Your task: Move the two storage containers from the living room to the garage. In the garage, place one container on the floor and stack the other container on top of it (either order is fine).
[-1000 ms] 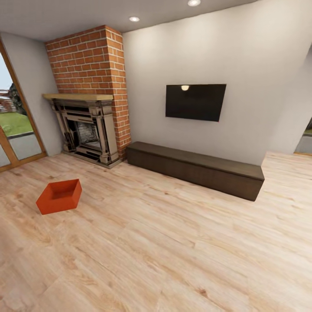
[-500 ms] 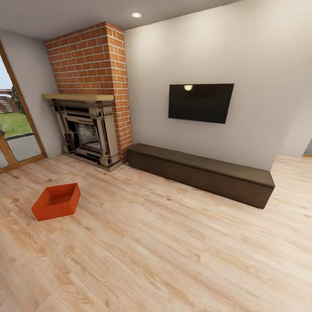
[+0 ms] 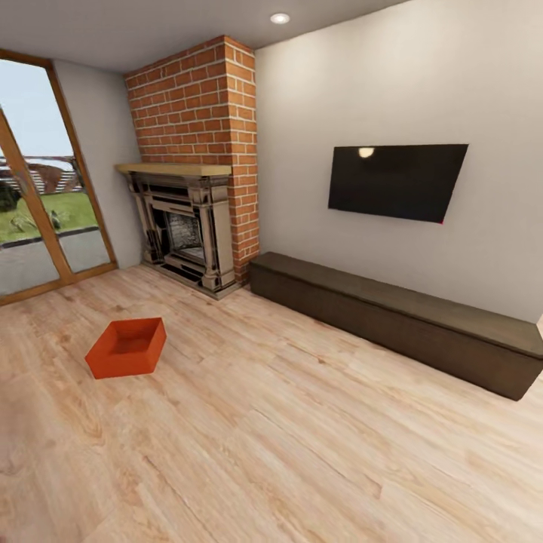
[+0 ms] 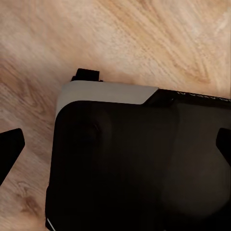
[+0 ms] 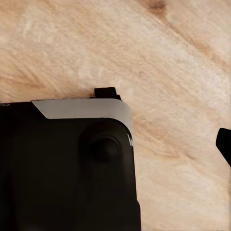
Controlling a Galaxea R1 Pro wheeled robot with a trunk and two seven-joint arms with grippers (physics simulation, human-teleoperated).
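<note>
Orange-red storage container (image 3: 127, 348) alone on wood-plank floor (image 3: 302, 445); both tools spread wide, empty.

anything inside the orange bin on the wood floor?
Nothing shows inside the storage container: bare orange bottom, resting on the light wood-plank floor. The near wall hides a strip of the bottom along it, so that strip is unconfirmed.

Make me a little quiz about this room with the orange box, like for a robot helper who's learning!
1. True or false: the storage container sits on the wood-plank floor.
2. The container is: A) full of toys B) empty C) covered by a lid.
3. Fill in: the fireplace is framed by red ____.

Key: 1 true. 2 B. 3 brick.
</note>
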